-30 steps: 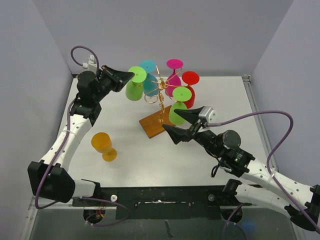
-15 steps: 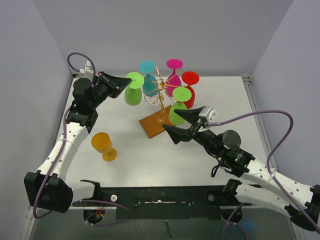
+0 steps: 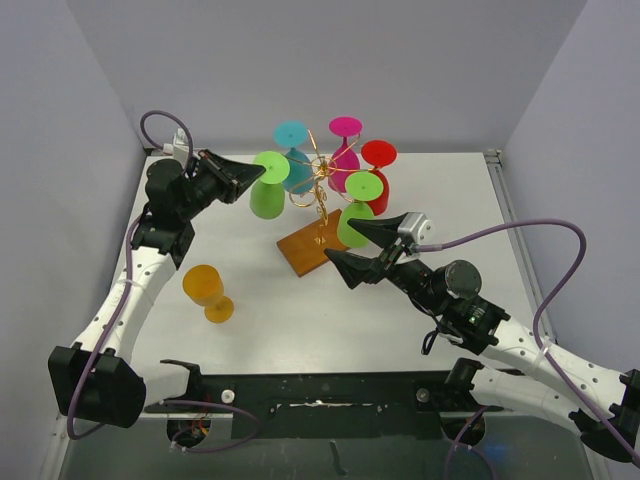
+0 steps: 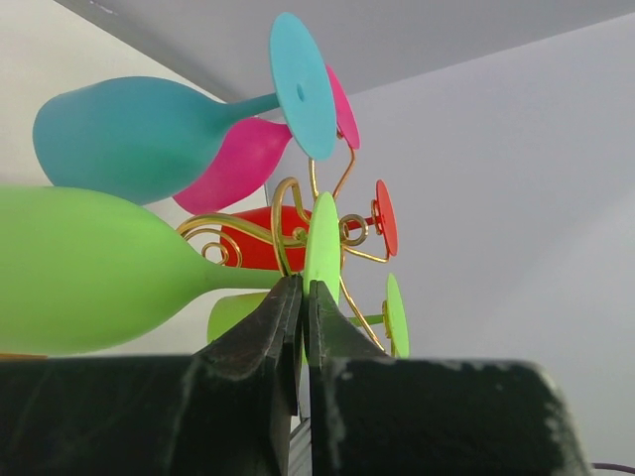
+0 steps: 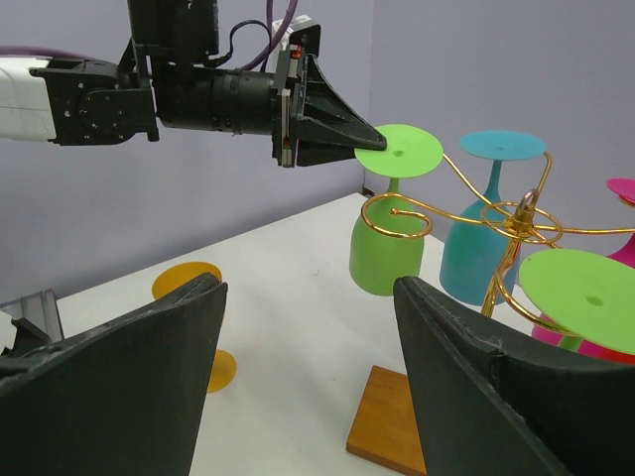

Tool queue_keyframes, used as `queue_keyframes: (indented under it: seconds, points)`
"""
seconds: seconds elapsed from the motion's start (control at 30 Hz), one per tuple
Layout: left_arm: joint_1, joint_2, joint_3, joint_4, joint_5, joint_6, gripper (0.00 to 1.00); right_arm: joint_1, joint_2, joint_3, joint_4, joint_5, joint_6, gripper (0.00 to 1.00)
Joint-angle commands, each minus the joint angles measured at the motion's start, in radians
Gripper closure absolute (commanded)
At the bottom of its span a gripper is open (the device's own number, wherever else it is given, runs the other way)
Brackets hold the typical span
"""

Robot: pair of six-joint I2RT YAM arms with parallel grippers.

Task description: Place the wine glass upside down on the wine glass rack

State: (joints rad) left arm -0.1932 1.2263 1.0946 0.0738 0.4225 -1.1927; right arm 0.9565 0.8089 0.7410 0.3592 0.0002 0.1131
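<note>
Pinching foot of green wine glass (image 3: pixel 267 197) in clamped left gripper (image 3: pixel 262 172), bowl down at wine glass rack (image 3: pixel 322 196) scroll, possibly hooked. Hanging inverted there: teal glass (image 3: pixel 290 134), magenta glass (image 3: pixel 346 126), red glass (image 3: pixel 379 153). Hovering spread wide, empty: right gripper (image 3: pixel 340 240). Standing on white table (image 3: pixel 280 320): orange glass (image 3: pixel 203 284).

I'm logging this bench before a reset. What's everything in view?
held wine glass: 1, green, rack's left side.
hanging green wine glass: 1, green, rack's near right.
teal wine glass: 1, teal, rack's back left.
magenta wine glass: 1, magenta, rack's back.
red wine glass: 1, red, rack's right.
orange wine glass: 1, orange, table, near left.
wine glass rack: 1, gold wire, brown base, table centre.
table: 1, white.
left fingers: black, shut on the held wine glass's foot.
right fingers: black, open, beside the rack's base.
</note>
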Motion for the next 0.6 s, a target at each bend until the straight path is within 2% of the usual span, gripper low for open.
queue_keyframes:
  seconds: [0.0, 0.27, 0.47, 0.57]
  points:
    - [0.009, -0.003, 0.034, -0.010, 0.030, 0.020, 0.96, 0.000, -0.012, 0.010, 0.073, 0.011, 0.002, 0.30]
    - [0.014, 0.008, 0.052, -0.042, 0.042, 0.043, 0.85, 0.001, -0.013, 0.012, 0.072, 0.010, 0.003, 0.30]
    - [0.034, -0.019, 0.074, -0.092, 0.090, 0.101, 0.66, -0.001, -0.013, 0.008, 0.074, 0.012, 0.011, 0.30]
    - [0.046, -0.051, 0.079, -0.143, 0.099, 0.154, 0.61, 0.001, -0.009, 0.009, 0.076, 0.010, 0.014, 0.30]
